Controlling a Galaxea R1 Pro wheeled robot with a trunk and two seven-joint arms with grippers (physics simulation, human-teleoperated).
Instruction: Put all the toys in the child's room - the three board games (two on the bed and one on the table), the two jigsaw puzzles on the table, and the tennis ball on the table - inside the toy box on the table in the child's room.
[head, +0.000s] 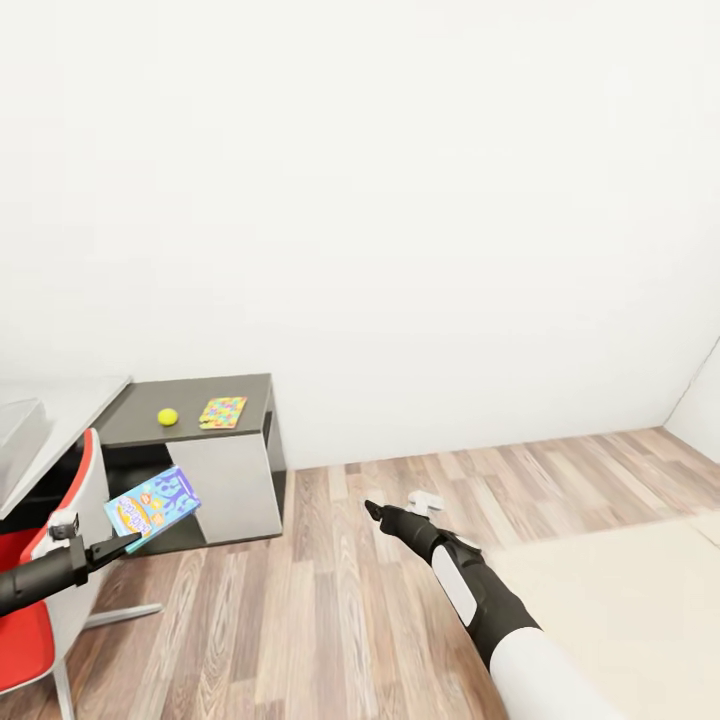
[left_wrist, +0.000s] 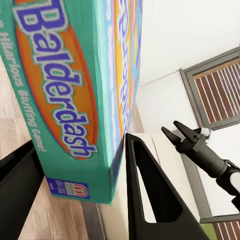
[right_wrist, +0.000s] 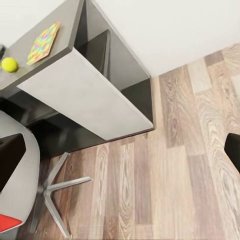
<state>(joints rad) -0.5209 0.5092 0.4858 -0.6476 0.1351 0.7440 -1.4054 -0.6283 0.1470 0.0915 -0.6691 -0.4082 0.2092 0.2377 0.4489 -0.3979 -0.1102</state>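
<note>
My left gripper is shut on a small blue-green board game, lifted beside the desk; its box reads "Balderdash" and sits between my black fingers. On the table's lower dark grey section lie the tennis ball and one jigsaw puzzle, seen again as ball and puzzle. The toy box's greyish corner stands on the light grey top, cut off by the frame. My right gripper hangs open over the floor with nothing in it, well right of the desk.
A red and white swivel chair stands in front of the desk beneath my left arm, its star base on the wood floor. The cream bed fills the lower right. A grey-framed window lies beyond the right gripper.
</note>
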